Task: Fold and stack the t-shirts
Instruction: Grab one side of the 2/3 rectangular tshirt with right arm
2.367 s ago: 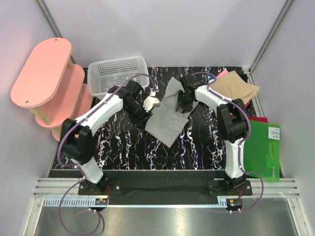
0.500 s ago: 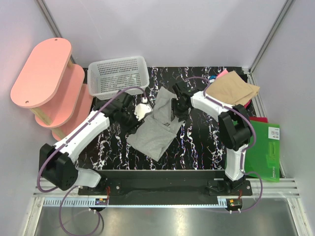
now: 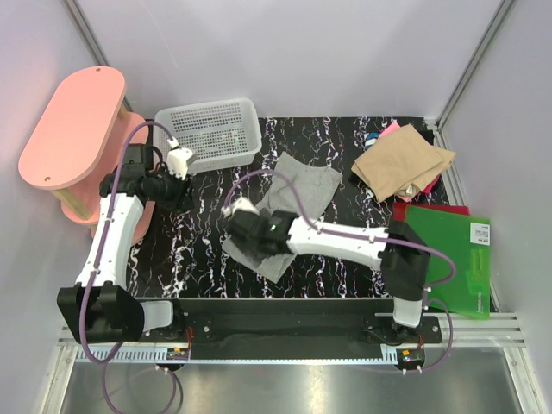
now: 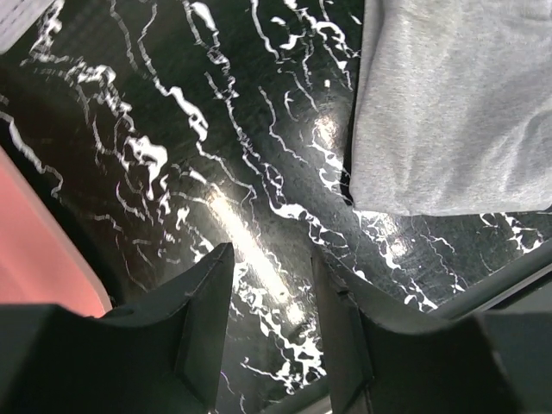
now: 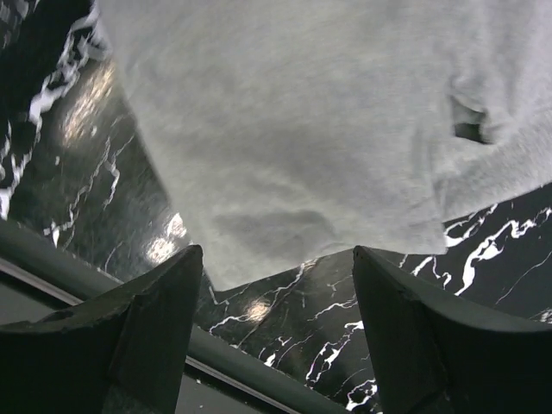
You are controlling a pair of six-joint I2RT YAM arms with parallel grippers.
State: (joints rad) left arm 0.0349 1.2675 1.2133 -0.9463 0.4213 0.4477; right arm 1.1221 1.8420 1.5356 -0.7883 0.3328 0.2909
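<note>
Lying diagonally at the centre of the black marbled table (image 3: 198,250), the light grey t-shirt (image 3: 302,185) points one corner toward the near edge. The tan folded t-shirt (image 3: 404,162) rests in the far right corner. The right gripper (image 5: 276,259) hovers above the grey shirt's near corner, jaws wide apart and empty. The left gripper (image 4: 272,254) hangs over bare table near the white basket (image 3: 207,129), jaws parted and empty.

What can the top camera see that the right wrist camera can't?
Only the top camera shows the white basket, the pink shelf, the tan shirt and the green board. Only the right wrist camera shows that the right end effector is open and empty. Both show the grey shirt lying on the black marbled table.
</note>
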